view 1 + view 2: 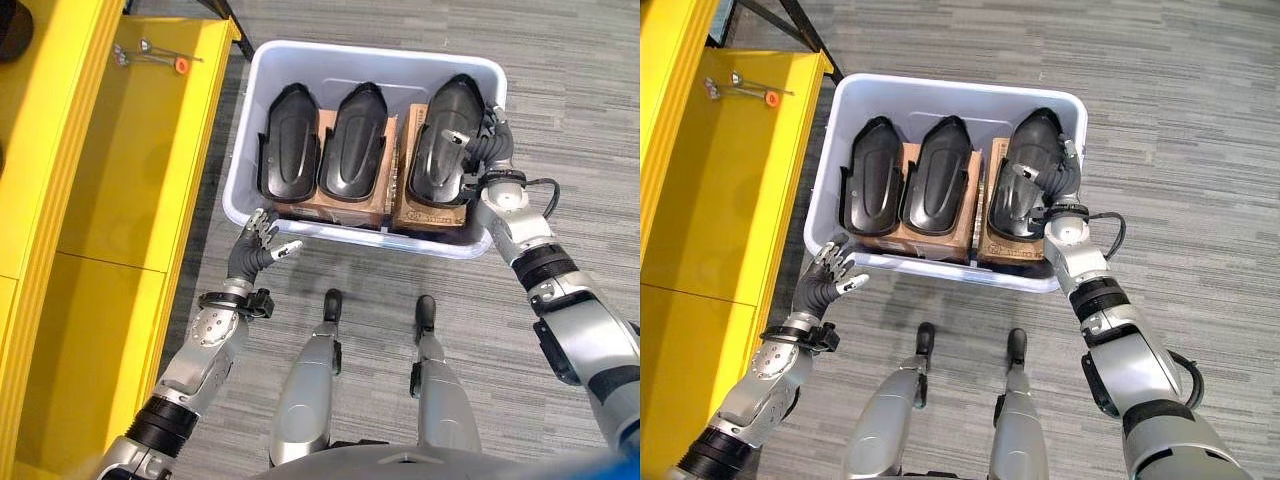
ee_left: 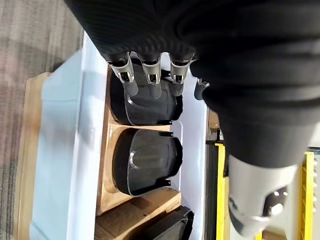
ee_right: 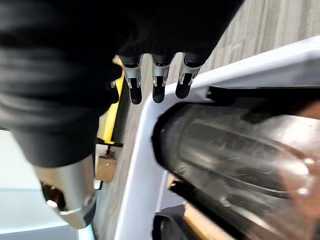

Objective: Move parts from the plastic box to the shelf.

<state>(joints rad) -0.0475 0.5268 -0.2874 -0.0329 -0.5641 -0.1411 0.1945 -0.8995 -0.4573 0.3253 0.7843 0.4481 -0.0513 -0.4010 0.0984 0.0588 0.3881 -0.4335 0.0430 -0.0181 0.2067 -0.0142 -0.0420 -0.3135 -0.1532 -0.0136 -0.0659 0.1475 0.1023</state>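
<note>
Right hand is inside the plastic box at its 3 o'clock wall, laid against the right part. Palm rests on that part's outer flank; whether the fingers curl round it cannot be told from the head views. In the right wrist view the fingers point out fairly straight past the box rim, with the glossy black part just beside them, and contact is not clear.

Left hand hovers outside the box, near its 7 o'clock corner, just off the near wall. Fingers spread and relaxed, thumb apart, holding nothing. In the left wrist view the fingers hang straight above the box, with black parts below them.

The box is pale grey-white, on grey carpet. Three black moulded parts stand in a row inside: the left part, the middle part and the right one, close together, each leaning on brown cardboard beneath. The right one sits a little higher than the other two.

Yellow shelf is at 9 o'clock of the box, just beside it. At the shelf's far end lie small metal tools with an orange bit. None of the black parts is on the shelf.
</note>
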